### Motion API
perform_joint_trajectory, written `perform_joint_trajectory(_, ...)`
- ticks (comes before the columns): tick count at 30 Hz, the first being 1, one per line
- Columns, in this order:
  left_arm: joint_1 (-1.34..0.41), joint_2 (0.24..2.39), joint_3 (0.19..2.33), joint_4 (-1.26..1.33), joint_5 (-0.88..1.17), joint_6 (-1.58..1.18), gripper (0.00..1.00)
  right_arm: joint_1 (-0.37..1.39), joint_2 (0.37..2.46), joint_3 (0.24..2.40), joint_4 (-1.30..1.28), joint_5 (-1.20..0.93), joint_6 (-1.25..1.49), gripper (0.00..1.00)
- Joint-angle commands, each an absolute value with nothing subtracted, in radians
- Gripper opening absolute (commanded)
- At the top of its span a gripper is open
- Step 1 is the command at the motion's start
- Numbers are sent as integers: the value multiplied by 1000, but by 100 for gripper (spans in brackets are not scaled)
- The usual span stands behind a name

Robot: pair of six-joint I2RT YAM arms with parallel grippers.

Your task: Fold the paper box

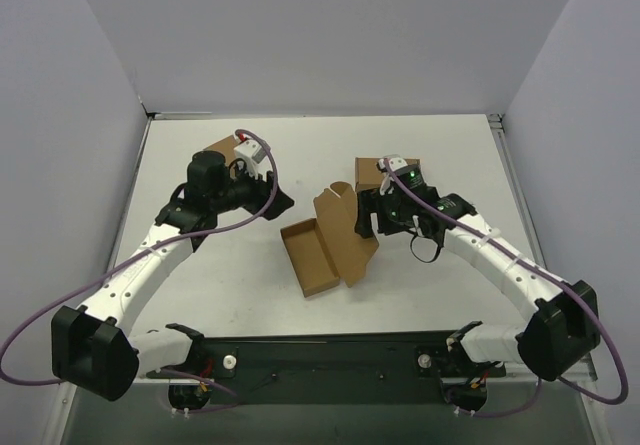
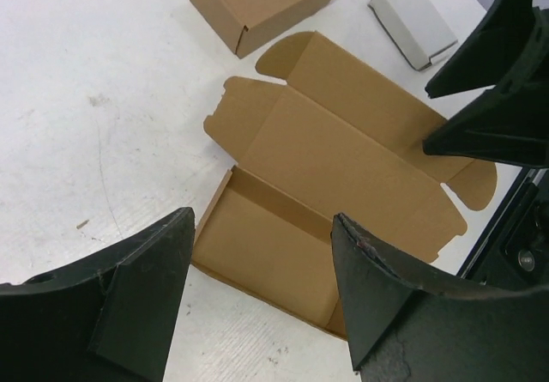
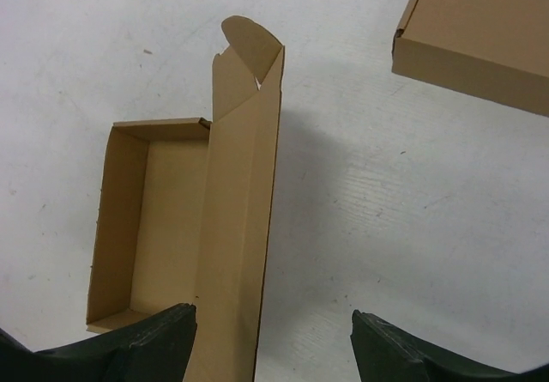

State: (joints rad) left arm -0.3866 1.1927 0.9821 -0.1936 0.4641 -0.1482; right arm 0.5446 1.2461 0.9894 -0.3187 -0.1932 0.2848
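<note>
Paper box [image 1: 325,250] — centre of table [image 1: 230,295], tray formed, lid half-raised | left gripper [image 2: 262,219], right gripper [image 3: 270,318]: both spread, empty | risk — unsupported lid may fall flat; one-sided push could skid the light tray.

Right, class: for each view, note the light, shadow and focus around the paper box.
Top external: even soft light, paper box sharp, shadows faint. Left wrist: box in focus, the near fingers very dark. Right wrist: the upright lid throws a soft shadow on the table; no glare.
</note>
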Motion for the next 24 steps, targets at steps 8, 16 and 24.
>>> perform_joint_trajectory(8,-371,1180,989,-150,607,-124,75,540,1468,1179,-339,-442,60,36)
perform_joint_trajectory(16,-371,1163,985,-187,690,-58,78,542,1543,1285,-428,-615,-83,6)
perform_joint_trajectory(24,-289,1197,1015,-259,773,-6,80,558,1542,1384,-587,-675,-248,0)
